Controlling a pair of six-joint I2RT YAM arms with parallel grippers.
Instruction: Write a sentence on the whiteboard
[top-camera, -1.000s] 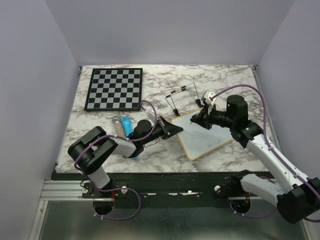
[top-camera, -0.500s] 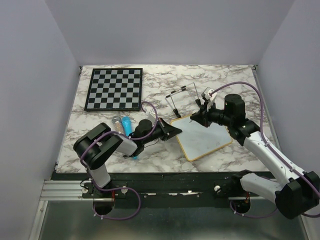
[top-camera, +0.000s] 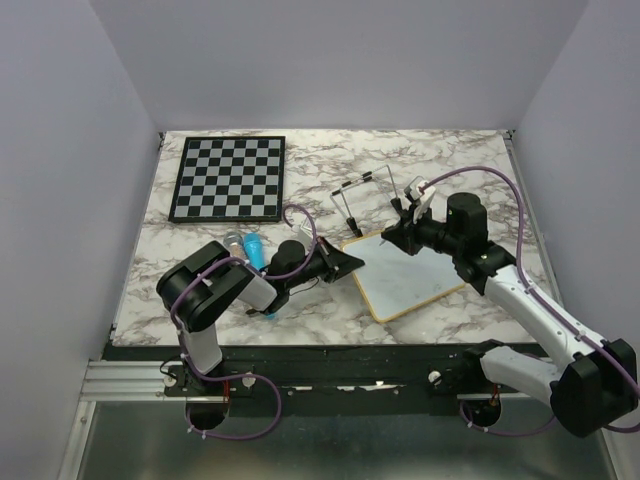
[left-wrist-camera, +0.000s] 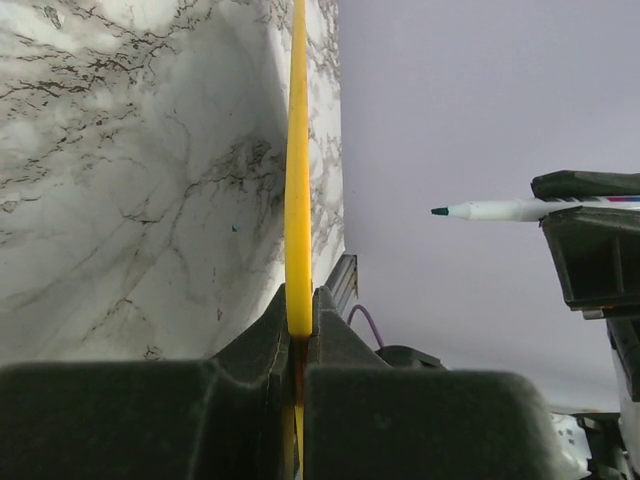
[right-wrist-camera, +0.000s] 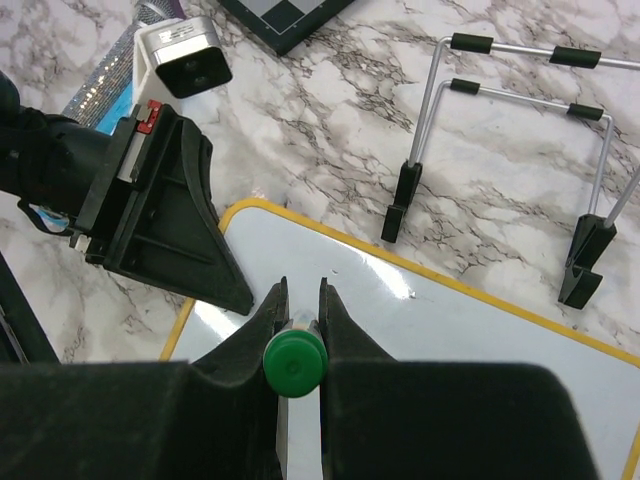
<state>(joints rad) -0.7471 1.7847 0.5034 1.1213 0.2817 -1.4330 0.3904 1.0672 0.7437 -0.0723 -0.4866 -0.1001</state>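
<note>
The whiteboard, white with a thin yellowish frame, is held tilted above the marble table right of centre. Its white face shows no sentence. My left gripper is shut on the board's left edge; in the left wrist view the frame runs edge-on up from between the jaws. My right gripper hovers over the board's far left part, shut on a marker. In the right wrist view the marker's green end sits between the fingers, above the board. The marker's tip points left.
A black-and-white chessboard lies at the back left. A wire stand sits just behind the whiteboard, close to my right gripper. A blue object and a silvery one lie beside my left arm.
My right gripper with the marker has sunk slightly over the board. My left arm's elbow has shifted right; its grip on the board's edge holds.
</note>
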